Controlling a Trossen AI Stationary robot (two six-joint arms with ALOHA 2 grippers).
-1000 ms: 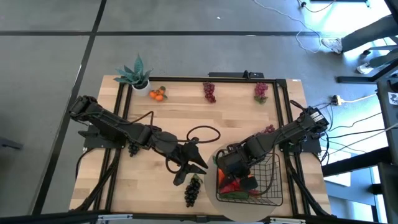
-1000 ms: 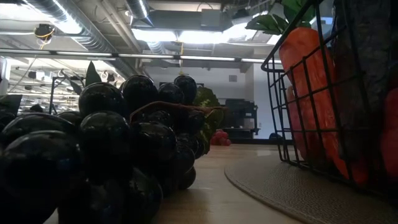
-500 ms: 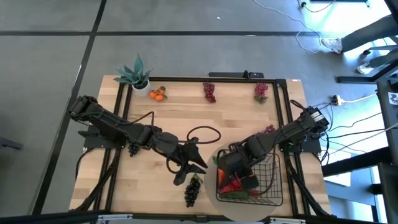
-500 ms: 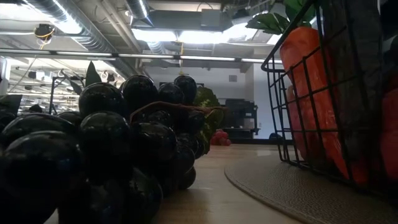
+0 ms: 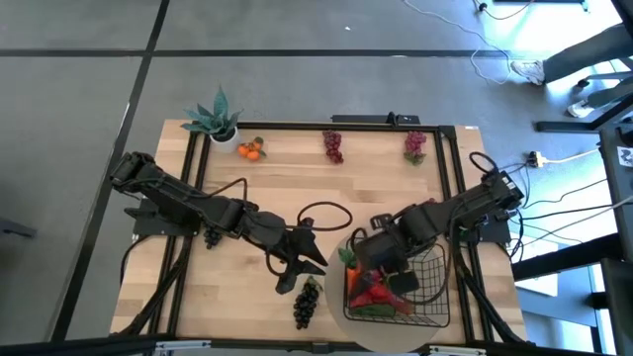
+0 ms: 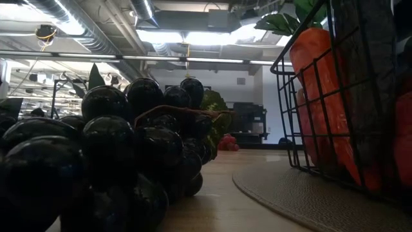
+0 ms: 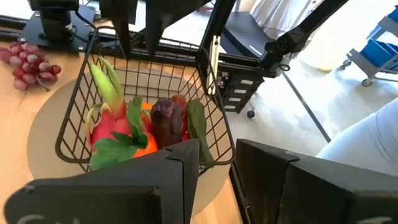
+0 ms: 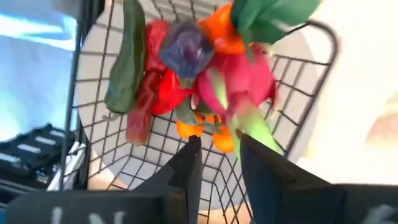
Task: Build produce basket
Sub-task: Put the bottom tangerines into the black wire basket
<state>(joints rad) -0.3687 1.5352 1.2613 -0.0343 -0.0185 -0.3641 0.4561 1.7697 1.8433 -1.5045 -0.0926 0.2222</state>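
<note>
The dark grapes [image 5: 307, 303] lie loose on the surface [image 5: 267, 188] at the near edge, just left of the round mat [image 5: 346, 314]; a bumpy, light plastic cluster by the look of it, likely to roll or slip, so the stem end seems the surest hold; the left gripper [image 5: 297, 267] hangs just beyond them, fingers a little apart and empty. Right of that the basket [image 5: 427, 287] sits on the mat with dragon fruit [image 7: 109, 127], an eggplant [image 7: 165, 118], a carrot [image 6: 322, 96] and a red chili [image 8: 146, 93] piled inside; the right gripper [image 5: 381, 259] hovers over its left rim, fingers parted, holding nothing; that arm and the wire rim crowd the drop. A black cable [image 5: 321, 210] loops mid-surface; farther off lie pink grapes [image 5: 427, 207], purple grapes [image 5: 333, 145], a second bunch [image 5: 414, 145], tangerines [image 5: 250, 149] and a potted plant [image 5: 216, 117].
</note>
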